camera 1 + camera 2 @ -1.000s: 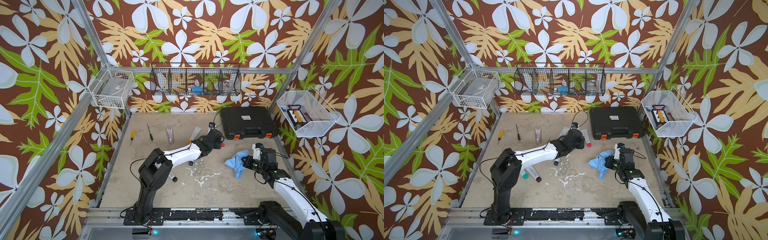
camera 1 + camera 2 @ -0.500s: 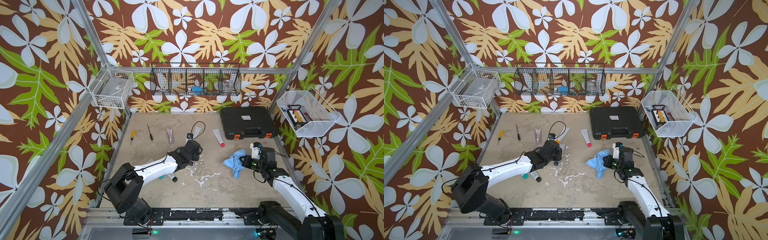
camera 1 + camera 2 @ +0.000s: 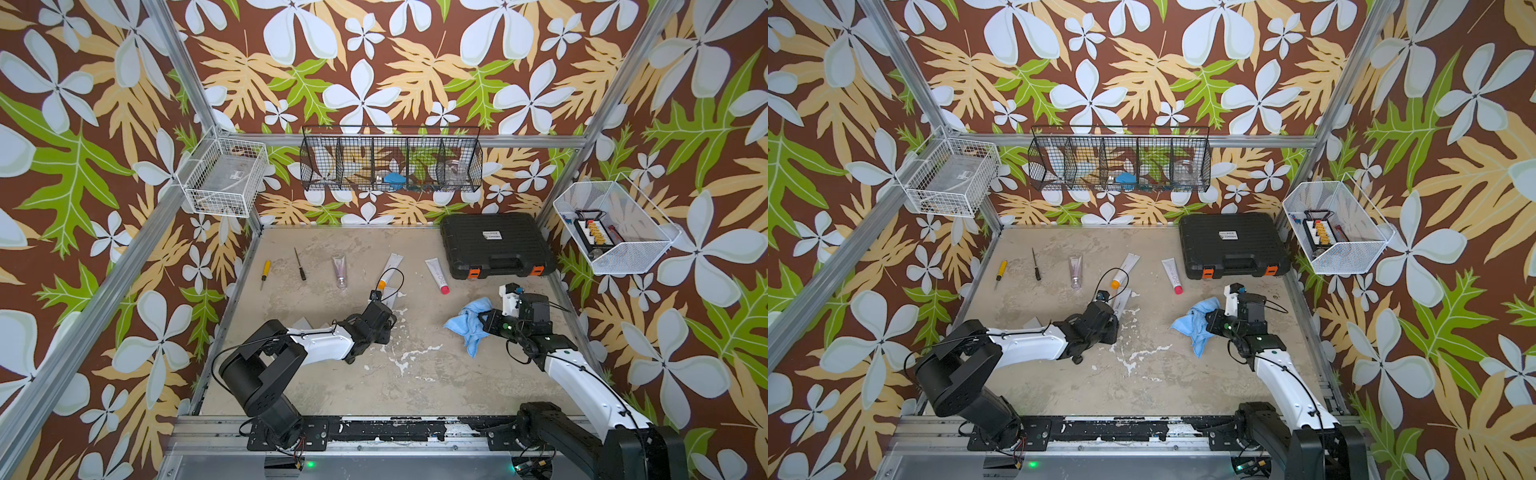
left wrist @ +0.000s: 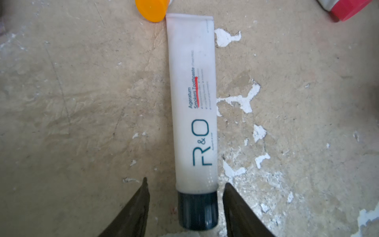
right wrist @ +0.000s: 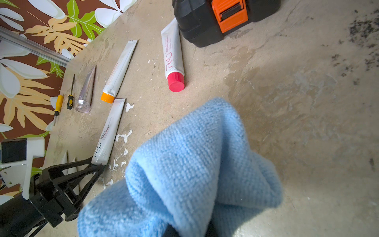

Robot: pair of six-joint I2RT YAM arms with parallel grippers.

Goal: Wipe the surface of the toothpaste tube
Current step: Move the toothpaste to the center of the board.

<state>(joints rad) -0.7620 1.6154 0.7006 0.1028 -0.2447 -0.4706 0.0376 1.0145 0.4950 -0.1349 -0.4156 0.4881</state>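
A white toothpaste tube [image 4: 192,102] with a dark cap and "R&O" lettering lies flat on the table, also visible in the right wrist view as the toothpaste tube [image 5: 107,133] and partly in a top view [image 3: 390,294]. My left gripper [image 4: 185,181] is open, one finger on each side of the dark cap with a gap on both sides. It sits low over the table [image 3: 382,318]. My right gripper [image 3: 484,322] is shut on a bunched blue cloth [image 3: 467,322], which fills the right wrist view [image 5: 194,164] and hides the jaws.
Behind lie an orange-capped tube [image 3: 390,270], a red-capped tube [image 3: 436,274], a clear tube [image 3: 339,270] and two screwdrivers [image 3: 264,272] [image 3: 300,266]. A black case [image 3: 494,249] stands at the back right. White paint flakes [image 3: 409,357] mark the table middle.
My left arm has drawn back from beside the red-capped tube, leftward and toward the front, to the dark-capped tube. The right arm with the cloth has hardly moved.
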